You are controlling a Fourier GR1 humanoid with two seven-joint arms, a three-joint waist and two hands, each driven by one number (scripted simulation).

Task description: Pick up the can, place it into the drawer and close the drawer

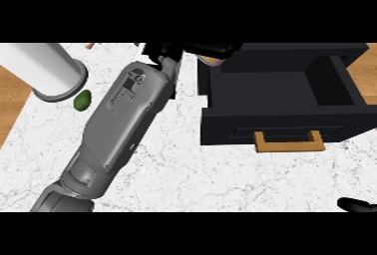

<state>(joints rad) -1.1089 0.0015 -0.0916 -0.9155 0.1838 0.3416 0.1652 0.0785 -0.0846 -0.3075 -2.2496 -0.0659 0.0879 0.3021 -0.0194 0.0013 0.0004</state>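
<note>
The left robot hand, black, at the end of the long grey forearm, is up at the far left corner of the open black box-shaped drawer. It looks curled round the small round can with a pale pinkish side. Only a sliver of the can shows under the dark fingers, just at the drawer's rear left wall, so it seems to be carried and not yet set inside. The drawer stands pulled out on the white marbled bench, its tan wooden bar handle facing the robot.

A can like this is probably light and stiff, with a smooth side that could slide in the grasp. Holding it round the middle of its wall looks safer than holding the rims. The next move likely calls for carrying it rightward over the wall, lowering it onto the drawer floor, then pushing on the front panel or handle.

Only a black tip of the right robot hand shows at the lower right edge, and I cannot tell its state. A tall white cylinder and a small green oval fruit sit at the left, well apart from the drawer
</note>
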